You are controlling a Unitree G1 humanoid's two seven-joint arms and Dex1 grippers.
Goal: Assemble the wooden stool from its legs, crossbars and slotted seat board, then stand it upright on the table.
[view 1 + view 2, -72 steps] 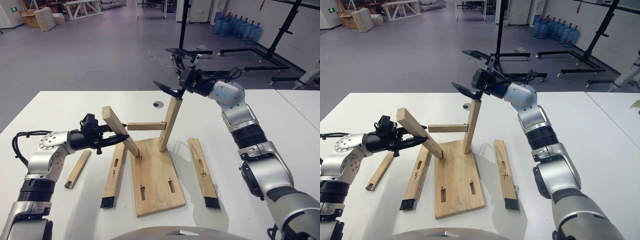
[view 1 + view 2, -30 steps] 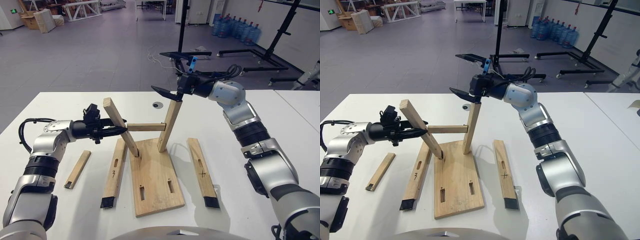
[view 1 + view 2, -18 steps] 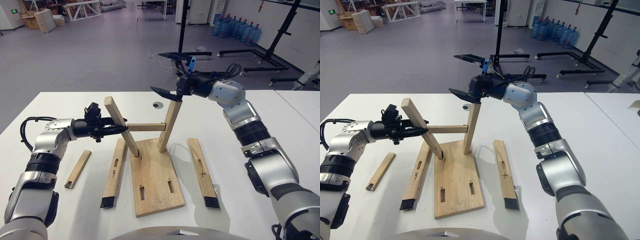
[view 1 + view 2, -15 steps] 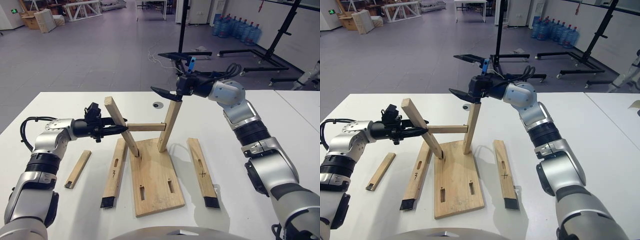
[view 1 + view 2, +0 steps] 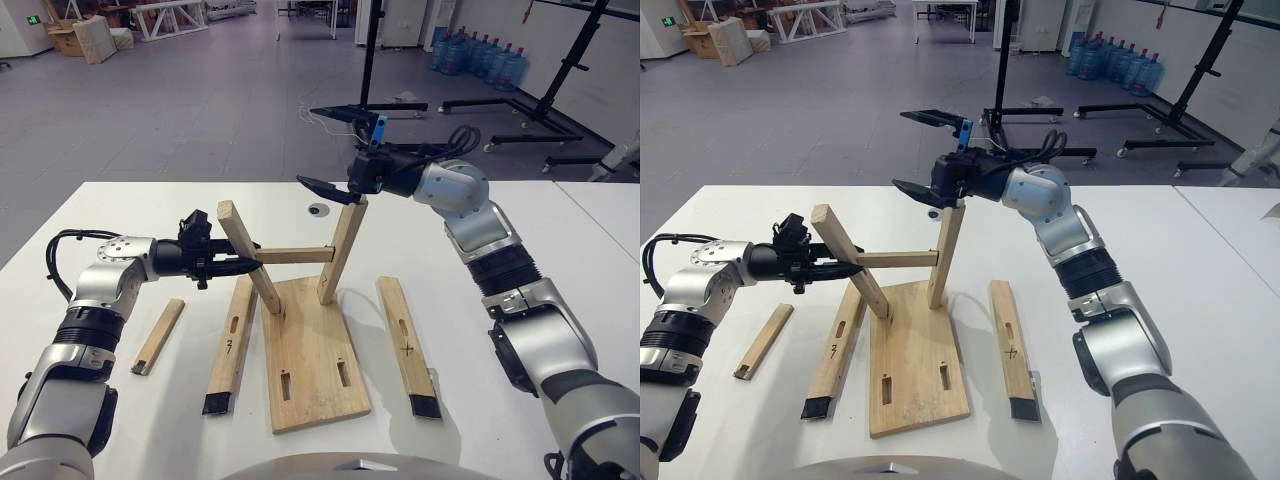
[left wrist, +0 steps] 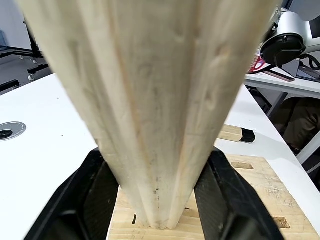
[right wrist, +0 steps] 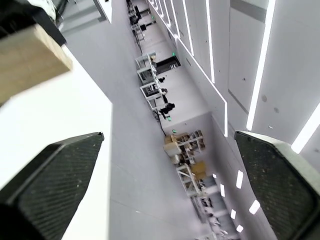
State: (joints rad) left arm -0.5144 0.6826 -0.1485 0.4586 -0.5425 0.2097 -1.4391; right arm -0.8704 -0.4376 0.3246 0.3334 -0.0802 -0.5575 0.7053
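Crossbar runs level above the seat board, upright leg to tilted leg — your left hand clamps the tilted one; right hand spread, empty, at the upright's top.

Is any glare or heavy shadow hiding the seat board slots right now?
Left eye view: the flat slotted wooden seat board is evenly lit, slots plain, soft shadows only. Left wrist view: the leaning pale wooden leg covers much of it. Right wrist view: bright ceiling light strips.
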